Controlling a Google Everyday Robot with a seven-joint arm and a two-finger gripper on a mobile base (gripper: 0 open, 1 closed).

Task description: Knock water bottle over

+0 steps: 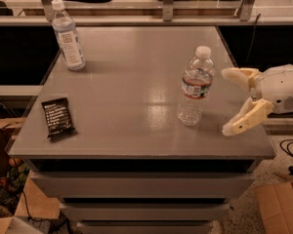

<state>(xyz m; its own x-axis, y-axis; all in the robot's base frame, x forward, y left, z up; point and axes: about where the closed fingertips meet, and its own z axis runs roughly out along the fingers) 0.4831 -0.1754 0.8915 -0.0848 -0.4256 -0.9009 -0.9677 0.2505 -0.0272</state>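
The water bottle [196, 87] is noted upright on the grey tabletop [132, 67], just ahead of the gripper [228, 101] and not touched by it. The gripper's two fingers are spread wide apart, with their tips pointed toward the bottle's body. The approach step is judged to be in hand; no knock has been made yet. A sideways push against the upper body is called for next. The pale-labelled bottle [68, 35] and the dark snack packet [57, 117] are recorded well beyond the water bottle, far from the gripper.
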